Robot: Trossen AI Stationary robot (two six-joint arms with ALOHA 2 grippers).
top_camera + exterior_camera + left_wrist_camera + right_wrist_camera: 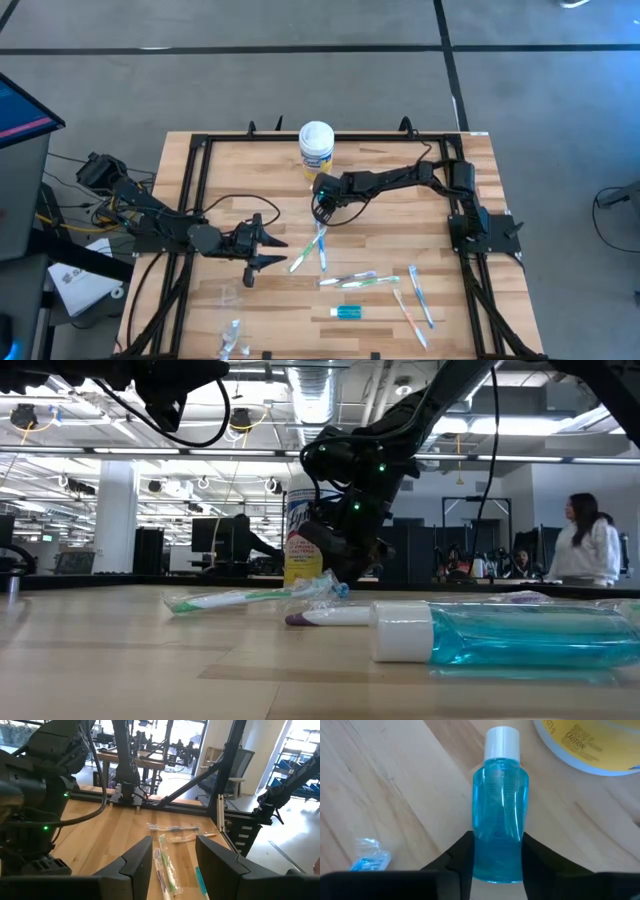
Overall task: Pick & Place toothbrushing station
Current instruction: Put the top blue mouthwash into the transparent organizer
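1. The right gripper (322, 205) sits low over the wooden table (391, 144), just beside the yellow canister with a white lid (316, 148) near the far edge. In its wrist view its dark fingers (460, 852) flank the base of a small clear blue bottle with a white cap (498, 805), lying flat on the wood; whether they actually pinch it I cannot tell.
2. The left gripper (268, 250) hovers at mid-table with its jaws parted and nothing between them.
3. Wrapped slim toothbrushes lie scattered: a green one (303, 259) just beside the left gripper, a cluster (358, 281) at the centre, and more (420, 295) toward the right rail.
4. A small teal tube with a white cap (347, 313) rests near the front edge.
5. Bare wood lies along the far-left corner and clear plastic-wrapped items at the front left, bounded by the black frame (190, 180).
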